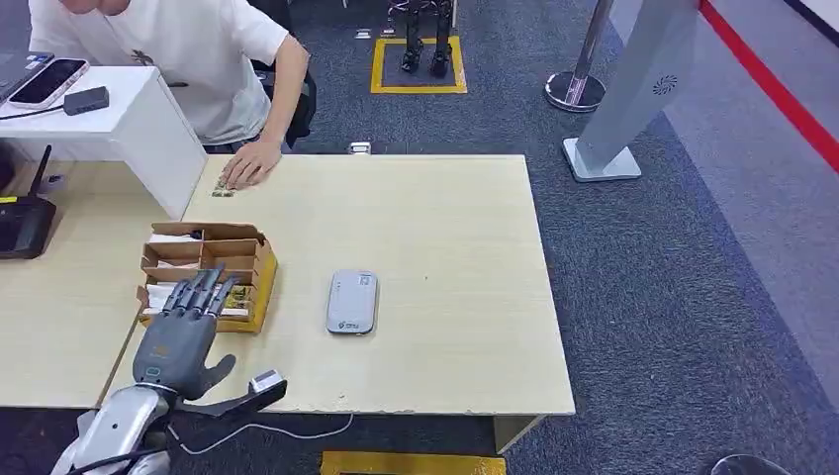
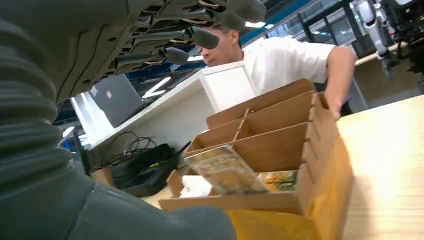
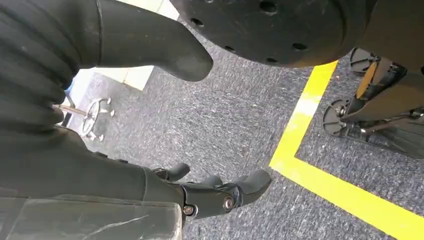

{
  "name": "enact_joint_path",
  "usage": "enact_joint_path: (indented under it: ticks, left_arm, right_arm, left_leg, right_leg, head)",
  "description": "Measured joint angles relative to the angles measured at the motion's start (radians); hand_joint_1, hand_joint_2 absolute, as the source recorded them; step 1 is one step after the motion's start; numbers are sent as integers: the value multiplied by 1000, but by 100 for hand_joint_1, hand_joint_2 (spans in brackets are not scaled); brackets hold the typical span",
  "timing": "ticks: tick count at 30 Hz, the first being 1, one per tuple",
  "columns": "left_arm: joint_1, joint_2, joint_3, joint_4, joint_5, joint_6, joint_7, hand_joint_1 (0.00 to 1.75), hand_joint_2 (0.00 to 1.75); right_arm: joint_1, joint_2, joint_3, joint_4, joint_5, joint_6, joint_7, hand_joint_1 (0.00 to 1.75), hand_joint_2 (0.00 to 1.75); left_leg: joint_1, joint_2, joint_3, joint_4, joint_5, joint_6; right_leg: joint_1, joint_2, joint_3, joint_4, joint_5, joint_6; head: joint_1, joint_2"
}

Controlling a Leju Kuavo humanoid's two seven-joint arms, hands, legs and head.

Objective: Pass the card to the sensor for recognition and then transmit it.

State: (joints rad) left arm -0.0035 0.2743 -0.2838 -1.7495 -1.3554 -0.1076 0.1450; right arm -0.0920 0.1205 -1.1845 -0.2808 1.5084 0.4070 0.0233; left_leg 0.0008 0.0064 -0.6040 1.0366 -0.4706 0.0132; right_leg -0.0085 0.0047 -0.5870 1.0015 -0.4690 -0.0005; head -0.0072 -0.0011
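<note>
Left hand (image 1: 183, 332): fingers spread, empty, over card box (image 1: 210, 274) at 9 o'clock of sensor (image 1: 352, 302). Risk: fingertips snagging dividers, tipping box.

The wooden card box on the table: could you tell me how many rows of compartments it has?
3: the wooden card box has a far row, a middle row, and a near row under the left hand. The hand may hide more.

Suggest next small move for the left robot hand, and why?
Probably draw the left robot hand back from the wooden card box. Its fingers hover spread above the front compartment, holding nothing, and the grey sensor sits untouched beside the box.
</note>
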Motion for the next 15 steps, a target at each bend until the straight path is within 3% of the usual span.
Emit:
enact_joint_path:
  ticks: [15]
  left_arm:
    - [74,-31,67,-45,-29,26,16,0,175]
  right_arm:
    - [0,0,-3,0,0,0,6,0,175]
  left_leg:
    - [0,0,0,0,0,0]
  right_leg:
    - [0,0,0,0,0,0]
  head:
    - [0,0]
